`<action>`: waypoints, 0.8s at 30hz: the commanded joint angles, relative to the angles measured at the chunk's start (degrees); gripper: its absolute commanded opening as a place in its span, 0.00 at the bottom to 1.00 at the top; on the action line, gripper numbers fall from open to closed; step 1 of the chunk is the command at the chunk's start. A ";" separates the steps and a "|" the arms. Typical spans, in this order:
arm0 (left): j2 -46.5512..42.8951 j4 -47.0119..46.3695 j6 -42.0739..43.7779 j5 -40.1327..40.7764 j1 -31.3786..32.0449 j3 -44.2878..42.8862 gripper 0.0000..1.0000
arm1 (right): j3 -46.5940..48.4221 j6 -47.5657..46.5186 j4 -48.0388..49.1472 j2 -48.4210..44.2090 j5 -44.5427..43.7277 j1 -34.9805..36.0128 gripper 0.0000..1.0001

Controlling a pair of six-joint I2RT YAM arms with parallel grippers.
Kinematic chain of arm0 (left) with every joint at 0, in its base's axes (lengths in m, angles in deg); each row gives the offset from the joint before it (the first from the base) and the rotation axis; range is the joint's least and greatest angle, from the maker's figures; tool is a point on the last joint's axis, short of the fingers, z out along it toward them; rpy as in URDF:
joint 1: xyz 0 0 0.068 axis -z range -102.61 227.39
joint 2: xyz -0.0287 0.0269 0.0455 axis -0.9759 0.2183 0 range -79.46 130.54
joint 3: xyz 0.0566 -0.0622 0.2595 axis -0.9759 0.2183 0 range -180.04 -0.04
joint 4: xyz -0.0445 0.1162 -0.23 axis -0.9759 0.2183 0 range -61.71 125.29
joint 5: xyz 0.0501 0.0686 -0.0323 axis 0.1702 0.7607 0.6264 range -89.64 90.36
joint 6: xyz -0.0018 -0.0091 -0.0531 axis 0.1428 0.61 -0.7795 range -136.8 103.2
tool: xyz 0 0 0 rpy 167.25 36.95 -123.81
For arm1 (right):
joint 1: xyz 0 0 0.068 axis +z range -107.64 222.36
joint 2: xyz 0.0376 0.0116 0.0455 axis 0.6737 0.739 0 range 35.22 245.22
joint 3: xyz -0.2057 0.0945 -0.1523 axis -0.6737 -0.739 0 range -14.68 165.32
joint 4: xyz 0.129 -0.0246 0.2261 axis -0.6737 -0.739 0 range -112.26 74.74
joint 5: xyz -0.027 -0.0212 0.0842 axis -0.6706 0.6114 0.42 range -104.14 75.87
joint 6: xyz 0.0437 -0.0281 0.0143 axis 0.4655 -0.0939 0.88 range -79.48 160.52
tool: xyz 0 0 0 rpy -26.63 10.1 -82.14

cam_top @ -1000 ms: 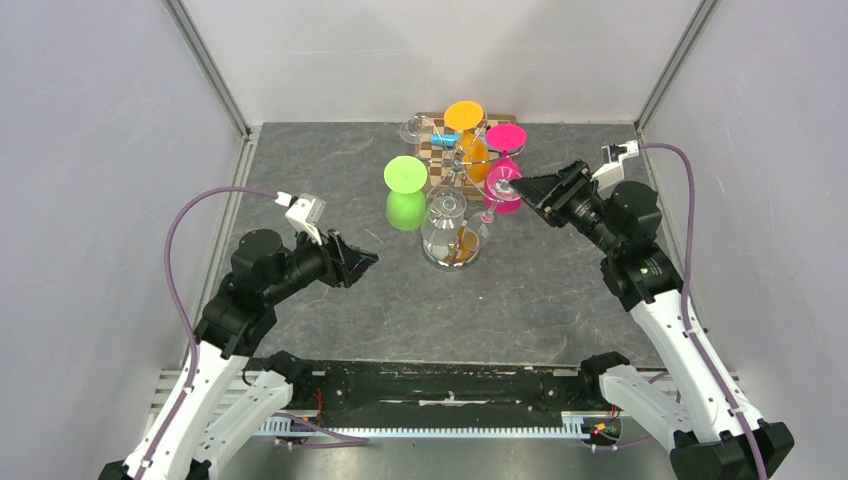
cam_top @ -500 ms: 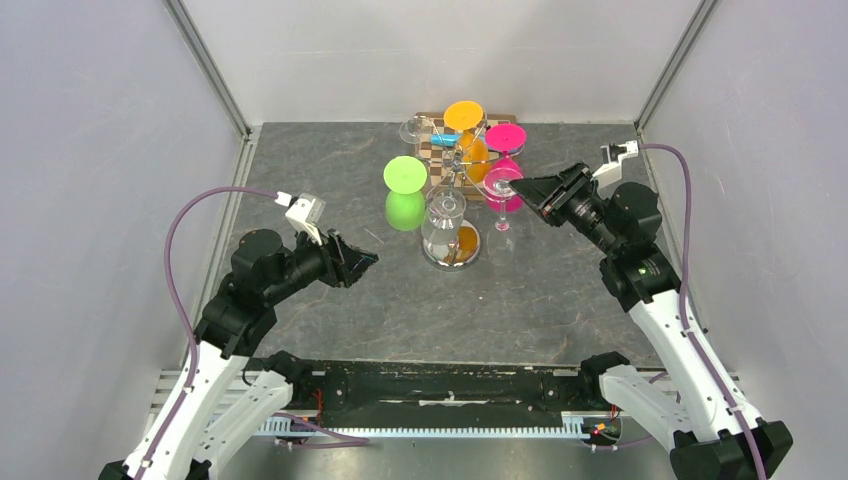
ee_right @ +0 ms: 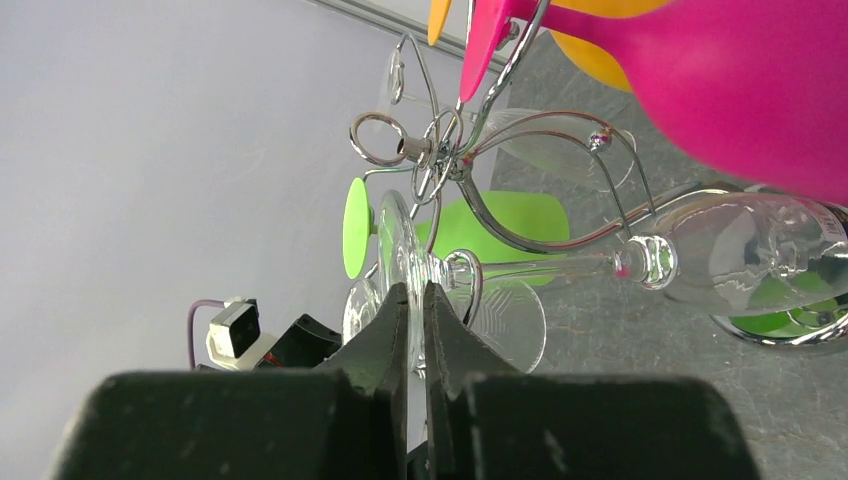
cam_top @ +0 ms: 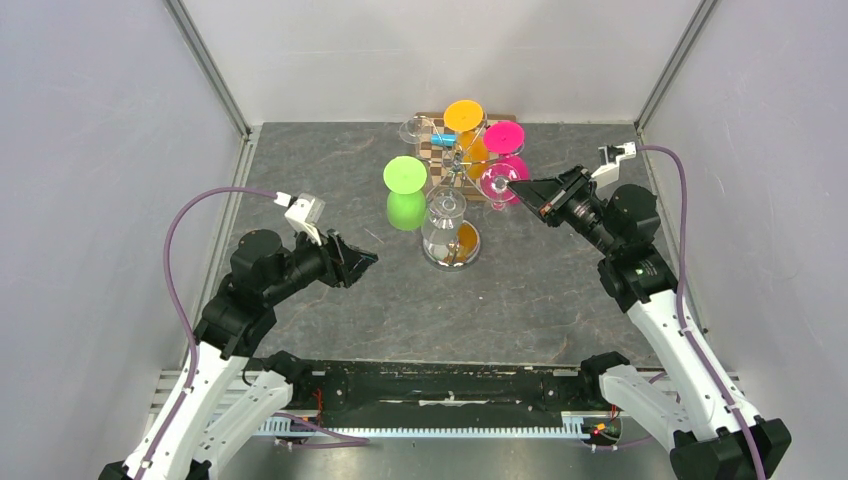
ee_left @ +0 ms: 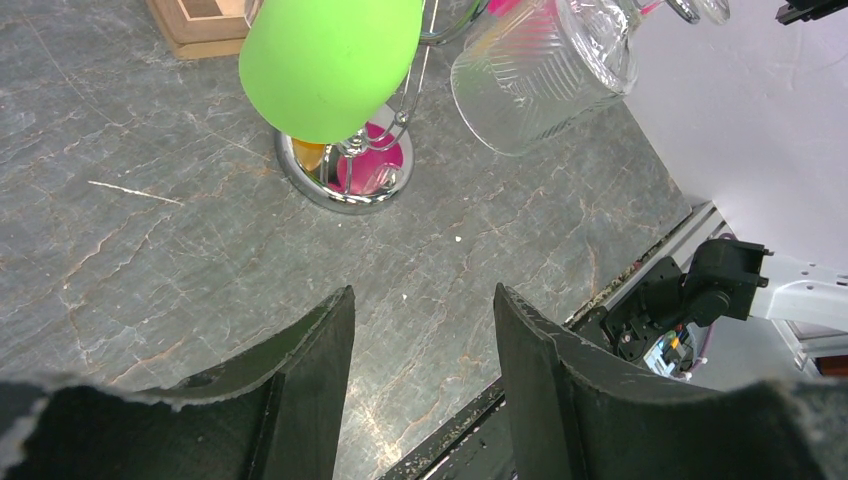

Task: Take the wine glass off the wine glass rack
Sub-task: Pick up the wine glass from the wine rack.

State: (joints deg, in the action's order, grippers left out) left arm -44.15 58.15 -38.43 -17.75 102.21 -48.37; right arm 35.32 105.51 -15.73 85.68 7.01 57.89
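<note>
Right gripper (ee_right: 417,300): jaws clamped on the foot of the clear wine glass (ee_right: 745,250), which hangs from the wine glass rack (ee_right: 432,160). Left gripper (ee_left: 424,330): jaws apart, empty.

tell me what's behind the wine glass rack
A wooden checkered board, mostly covered by the wine glass rack and its hanging glasses; a blue object on it is partly visible.

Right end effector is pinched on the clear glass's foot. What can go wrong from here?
Right end effector grips only the foot rim of the clear wine glass; it may slip or pivot.
The stem sits in a curled arm of the wine glass rack; a skewed pull could tip it, with the left end effector open and away.
Pink glass hangs close; possible knock.
</note>
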 commanded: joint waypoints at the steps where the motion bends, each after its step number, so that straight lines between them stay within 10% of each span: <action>1: -0.37 -1.75 2.65 0.35 -0.33 0.01 0.60 | 0.10 0.02 3.24 -0.35 1.08 -0.08 0.00; 24: -0.33 -1.71 2.48 0.49 -0.38 0.17 0.60 | 1.24 1.16 0.95 -4.52 2.89 -0.11 0.00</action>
State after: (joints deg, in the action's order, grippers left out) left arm -44.17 58.15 -38.43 -17.73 102.21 -48.37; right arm 35.21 106.10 -17.37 83.15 8.10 57.86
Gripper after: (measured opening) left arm 0.600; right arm 0.044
